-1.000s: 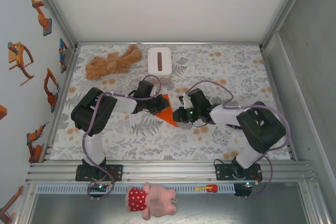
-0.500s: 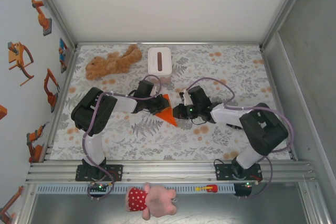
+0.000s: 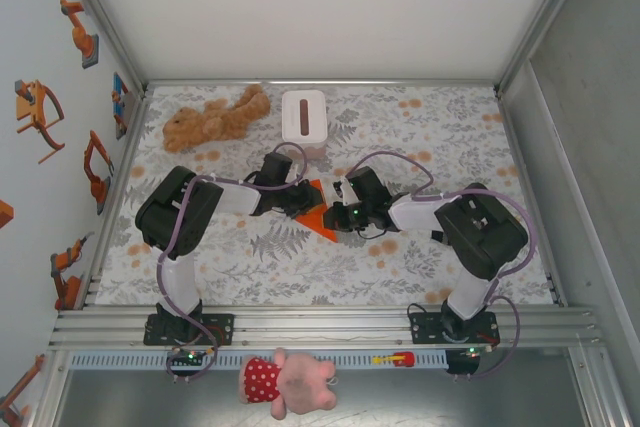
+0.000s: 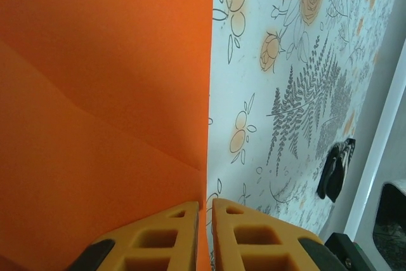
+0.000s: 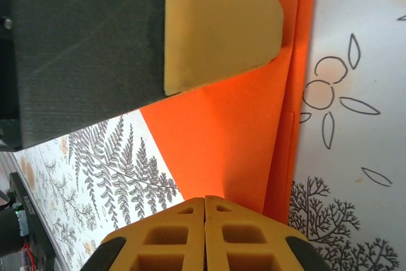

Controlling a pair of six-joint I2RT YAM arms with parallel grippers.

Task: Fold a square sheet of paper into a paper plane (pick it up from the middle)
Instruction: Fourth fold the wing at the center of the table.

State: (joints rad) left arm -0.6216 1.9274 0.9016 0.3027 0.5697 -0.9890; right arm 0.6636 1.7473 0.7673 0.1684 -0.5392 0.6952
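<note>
The orange paper [image 3: 317,211] lies partly folded on the floral cloth at mid-table, a sharp point towards the near edge. My left gripper [image 3: 300,199] comes in from the left and is slightly open around one edge of it. In the left wrist view the folded layers [image 4: 101,93] run into the narrow slit between the fingers [image 4: 204,204]. My right gripper [image 3: 338,215] meets the paper from the right. In the right wrist view its fingers [image 5: 204,200] are pressed together on the tapering end of the orange flap [image 5: 235,138]. The left gripper's yellow pad [image 5: 216,23] rests on the paper just beyond.
A white tissue box [image 3: 303,117] stands behind the paper, close to the left arm's cable. A brown teddy bear [image 3: 215,117] lies at the back left. A pink plush toy [image 3: 290,382] sits outside the front rail. Walls enclose the table on both sides.
My right gripper has slid left along the paper, closer to the left gripper, and its forearm has swung with it. The left gripper and the paper have hardly moved.
</note>
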